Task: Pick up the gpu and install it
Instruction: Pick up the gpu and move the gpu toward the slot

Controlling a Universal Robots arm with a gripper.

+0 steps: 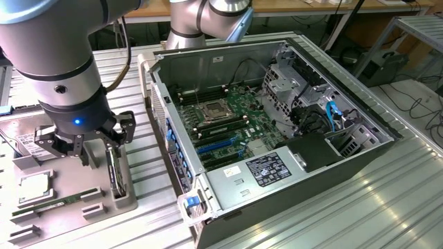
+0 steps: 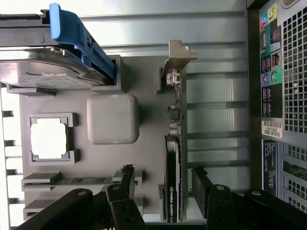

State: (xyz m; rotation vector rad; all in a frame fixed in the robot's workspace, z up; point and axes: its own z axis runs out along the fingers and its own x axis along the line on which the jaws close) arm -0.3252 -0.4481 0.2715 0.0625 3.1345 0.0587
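Black and thin, the gpu (image 2: 172, 167) stands on edge in a slot of the grey tray (image 2: 148, 124) on the desk (image 1: 332, 207). Its silvery bracket (image 2: 178, 57) is at the end away from the gripper (image 2: 163, 179). The fingers (image 2: 127, 178) are spread apart, one on each side of the card, touching nothing. The card sits nearer one finger than the other, so centring first would likely stop it being shoved sideways. A square pinch on the flat faces, then a straight pull out of the slot, seems wise. The open computer case (image 1: 277, 119) lies just beside the tray.
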